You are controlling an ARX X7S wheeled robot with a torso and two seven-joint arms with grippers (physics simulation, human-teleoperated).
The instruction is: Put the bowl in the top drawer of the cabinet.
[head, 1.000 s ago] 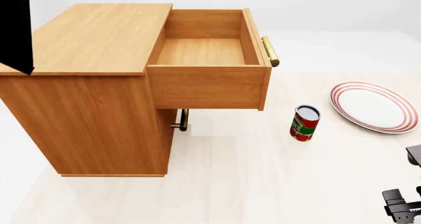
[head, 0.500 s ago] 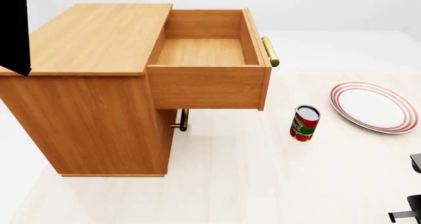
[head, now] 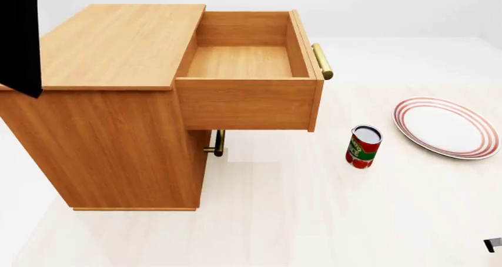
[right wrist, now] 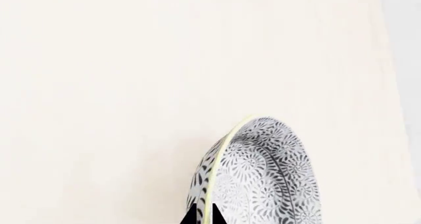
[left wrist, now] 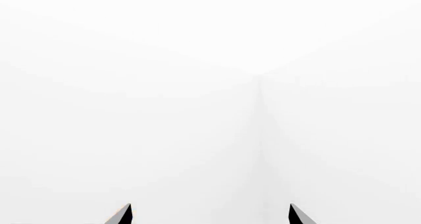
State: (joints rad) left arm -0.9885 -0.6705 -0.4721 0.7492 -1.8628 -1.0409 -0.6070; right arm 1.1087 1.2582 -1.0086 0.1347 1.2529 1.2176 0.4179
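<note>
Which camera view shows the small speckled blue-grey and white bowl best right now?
The right wrist view: the speckled blue-grey and white bowl fills its lower part, with the right end effector at its rim. The head view and the left wrist view show no bowl at all.

Little of the robot's body is seen. In the head view, the left arm (head: 20, 37) is shown as a flat, matte black slab with straight edges and a slanted lower end, without markings. The left gripper (left wrist: 209, 215) is seen as two black, pointed fingertips (left wrist: 122, 215), one edged grey. A small black pointed tip of the right gripper (right wrist: 197, 216) is seen.
</note>
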